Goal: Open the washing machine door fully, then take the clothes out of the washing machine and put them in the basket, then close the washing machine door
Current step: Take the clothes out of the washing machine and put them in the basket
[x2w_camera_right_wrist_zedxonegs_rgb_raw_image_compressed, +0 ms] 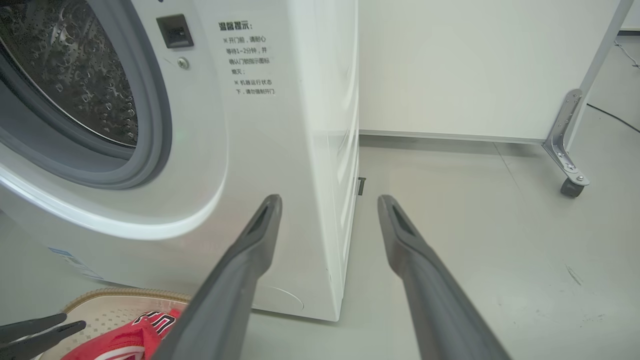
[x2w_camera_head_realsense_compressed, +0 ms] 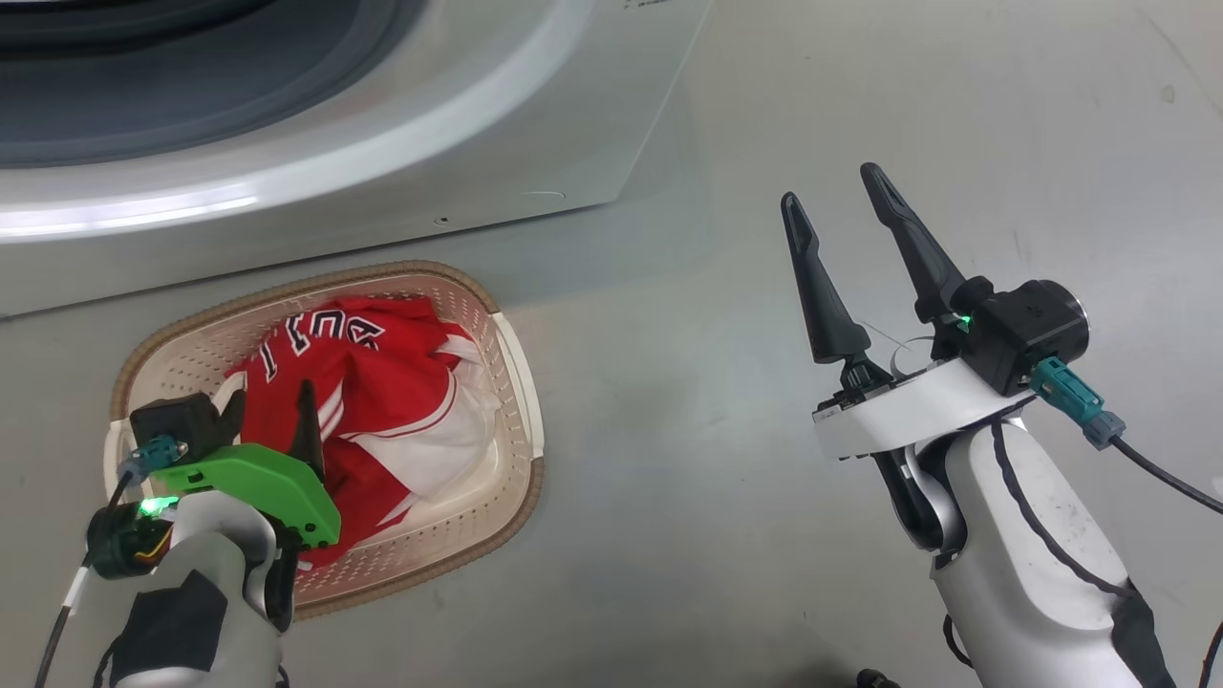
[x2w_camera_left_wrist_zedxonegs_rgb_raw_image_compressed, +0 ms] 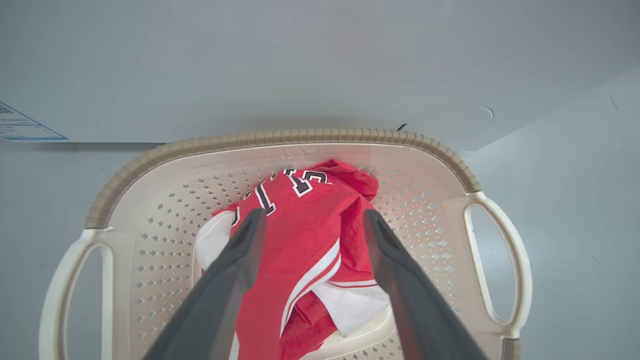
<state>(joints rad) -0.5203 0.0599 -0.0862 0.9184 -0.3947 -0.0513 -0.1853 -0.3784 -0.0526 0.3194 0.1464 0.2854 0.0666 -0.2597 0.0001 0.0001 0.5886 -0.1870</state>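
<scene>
On the head camera I look down at the washing machine [x2w_camera_head_realsense_compressed: 401, 162], its white front and round opening across the top left. The basket [x2w_camera_head_realsense_compressed: 521, 401] sits on the floor [x2w_camera_head_realsense_compressed: 726, 449] just in front of it. The clothes [x2w_camera_head_realsense_compressed: 382, 382] lie bunched inside the basket, red with white panels and dark lettering facing up. My left gripper [x2w_camera_head_realsense_compressed: 269, 397] hangs over the basket's near-left part, dark fingers pointing down at the cloth. My right gripper [x2w_camera_head_realsense_compressed: 831, 186] is well off to the right above bare floor, fingers spread, nothing in them.

On the left wrist camera I look straight along the two fingers into the basket. They stand wide apart, one on either side of a red fold, and hold nothing; the jersey lies loose below them. From this angle I cannot tell whether the tips brush the fabric or hang just clear of it. The brown rim curves across the far side with a white handle [x2w_camera_left_wrist_zedxonegs_rgb_raw_image_compressed: 505, 260] at each end. The machine's front rises behind, a blue label [x2w_camera_left_wrist_zedxonegs_rgb_raw_image_compressed: 25, 127] at the left edge.

On the right wrist camera the fingers are wide apart with only air between them, aimed at the machine's lower right corner. A grey gasket [x2w_camera_right_wrist_zedxonegs_rgb_raw_image_compressed: 150, 150] rings the opening, with the perforated drum [x2w_camera_right_wrist_zedxonegs_rgb_raw_image_compressed: 70, 75] inside and printed text [x2w_camera_right_wrist_zedxonegs_rgb_raw_image_compressed: 250, 60] beside it. At lower left I see a corner of the basket with some red jersey, and the left gripper's fingertips next to it. To the right stand a white wall panel [x2w_camera_right_wrist_zedxonegs_rgb_raw_image_compressed: 450, 65] and a caster [x2w_camera_right_wrist_zedxonegs_rgb_raw_image_compressed: 570, 187].
</scene>
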